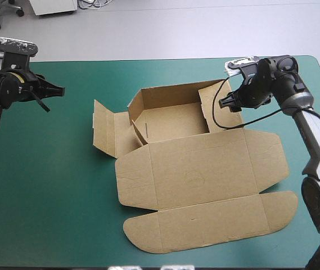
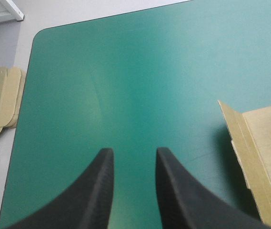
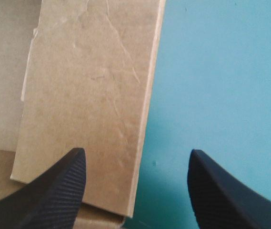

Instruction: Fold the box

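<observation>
Your box [image 1: 193, 169] sits in the middle of the table [image 1: 53, 185], a bit toward the right edge. It is only partly made.

**Done:** The back wall [image 1: 168, 93] stands up, facing the far edge. The right side wall [image 1: 207, 98] is up too, but it leans a little.

**Left to do:**
- The left side wall [image 1: 106, 126] flops out toward the left edge of the table, so it needs lifting and tucking in.
- The big lid [image 1: 199, 163] lies flat on the table, toward the near edge.
- The round flap [image 1: 210, 225] lies flat beside the lid.

I think you are about halfway to a neat open tray.

Your right gripper [image 3: 136, 155] is at the right side wall, near the far right corner of the table. Its fingers are wide apart and hold nothing. The wall's edge lies between them. I can't tell if a finger touches the board, because the view is too close.

Your left gripper [image 2: 131, 152] hangs over the bare cover by the left edge, well away from the box. Its fingers have a small gap and hold nothing.

Some spare board [image 2: 2, 100] lies just past the left edge of the table.
</observation>
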Tool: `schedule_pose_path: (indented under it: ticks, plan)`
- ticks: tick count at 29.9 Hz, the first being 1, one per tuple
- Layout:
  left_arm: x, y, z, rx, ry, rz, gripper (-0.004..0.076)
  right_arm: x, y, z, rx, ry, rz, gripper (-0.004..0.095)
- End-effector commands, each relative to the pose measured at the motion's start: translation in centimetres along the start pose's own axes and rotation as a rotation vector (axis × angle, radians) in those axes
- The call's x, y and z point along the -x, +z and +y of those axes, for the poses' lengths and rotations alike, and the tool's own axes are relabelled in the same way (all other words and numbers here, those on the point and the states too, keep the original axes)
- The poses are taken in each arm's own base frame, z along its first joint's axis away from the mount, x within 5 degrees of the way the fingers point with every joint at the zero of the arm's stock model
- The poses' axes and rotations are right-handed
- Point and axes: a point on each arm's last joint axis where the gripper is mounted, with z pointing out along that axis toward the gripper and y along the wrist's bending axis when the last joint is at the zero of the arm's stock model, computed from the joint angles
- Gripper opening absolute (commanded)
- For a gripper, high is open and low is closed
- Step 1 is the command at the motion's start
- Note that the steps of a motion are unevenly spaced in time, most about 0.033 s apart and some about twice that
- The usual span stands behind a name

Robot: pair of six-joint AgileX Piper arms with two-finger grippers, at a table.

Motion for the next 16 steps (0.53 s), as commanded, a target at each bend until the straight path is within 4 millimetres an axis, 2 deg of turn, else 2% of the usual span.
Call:
schedule_pose_path:
  ticks: [1, 10, 16]
  plan:
    - [1.0, -2.1, 0.4, 0.006, -0.017, -0.102, 0.0220, 1.3, -1.6, -0.1, -0.017, -0.006, -0.146, 0.0589]
    - [0.5, -1.0, 0.1, -0.012, -0.019, -0.018, 0.0232, 1.8, 2.5, -0.2, -0.012, -0.012, -0.110, 0.0589]
    - [0.4, -0.7, 0.0, -0.024, -0.024, -0.006, 0.0340, 1.9, 5.5, 0.1, 0.035, -0.003, -0.057, 0.0589]
